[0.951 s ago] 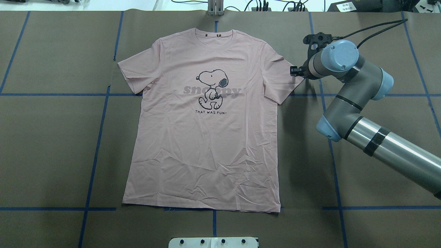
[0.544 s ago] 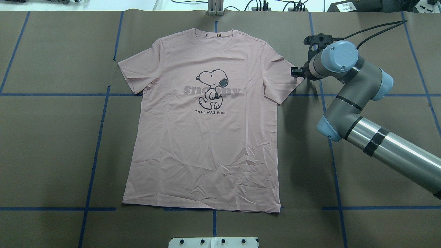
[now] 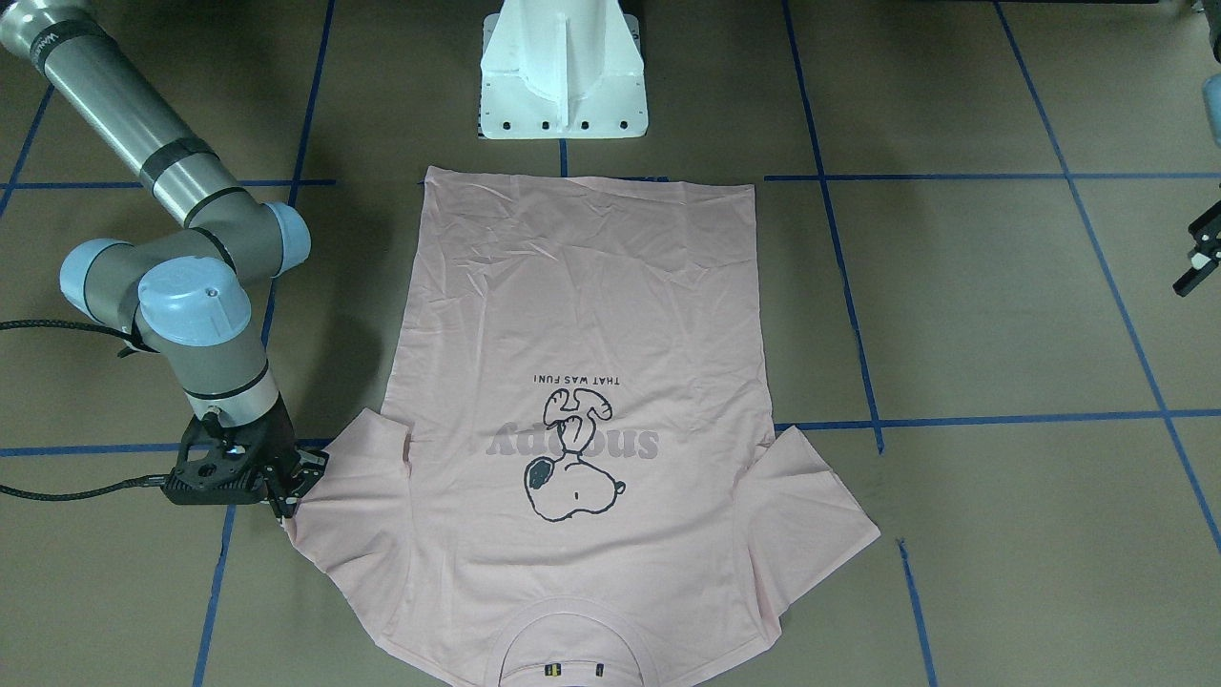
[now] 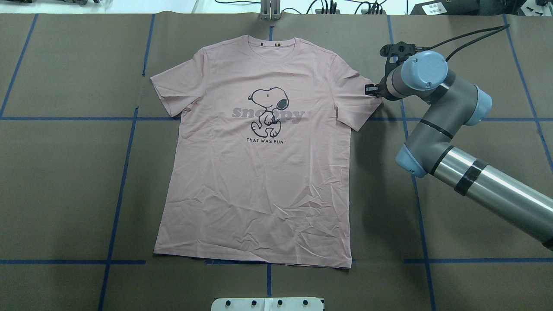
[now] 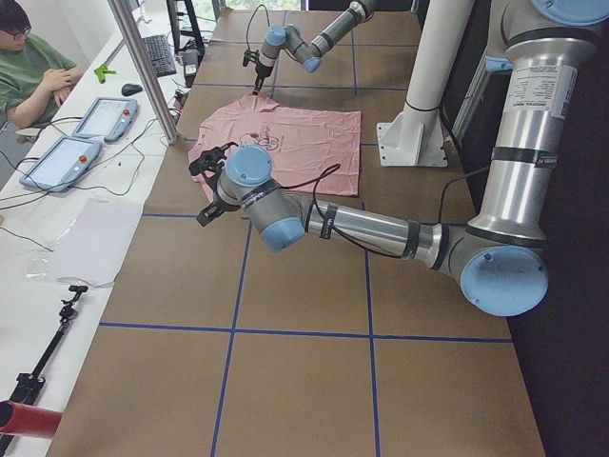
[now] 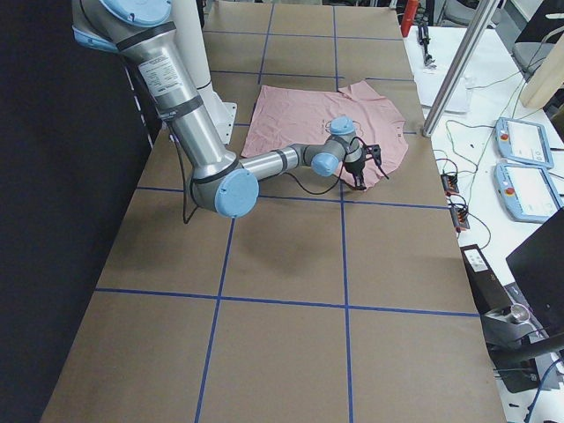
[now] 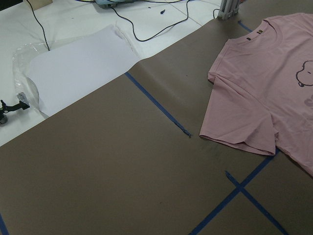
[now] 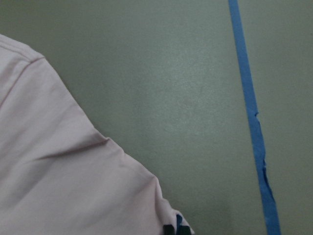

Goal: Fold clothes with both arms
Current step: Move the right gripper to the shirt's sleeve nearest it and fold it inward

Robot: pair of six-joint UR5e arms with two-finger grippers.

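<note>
Slippage is the chief risk: the jaws of the right arm [image 4: 436,112] are pinched shut on only the outer corner of the T-shirt's [image 4: 259,181] right sleeve [image 4: 352,97], so a brisk lift could free the hem or drag the garment askew (it lies flat, print up, on the bench [image 4: 65,172], collar away from the robot). The left arm [image 5: 362,224] hangs well apart from the left sleeve [image 7: 239,127], its jaws open, leaving that side unheld. A white pedestal base [image 3: 563,67] sits just beside the hem; pendants [image 5: 105,116] and a seated person [image 5: 33,71] are off to the side, blocking nothing.
</note>
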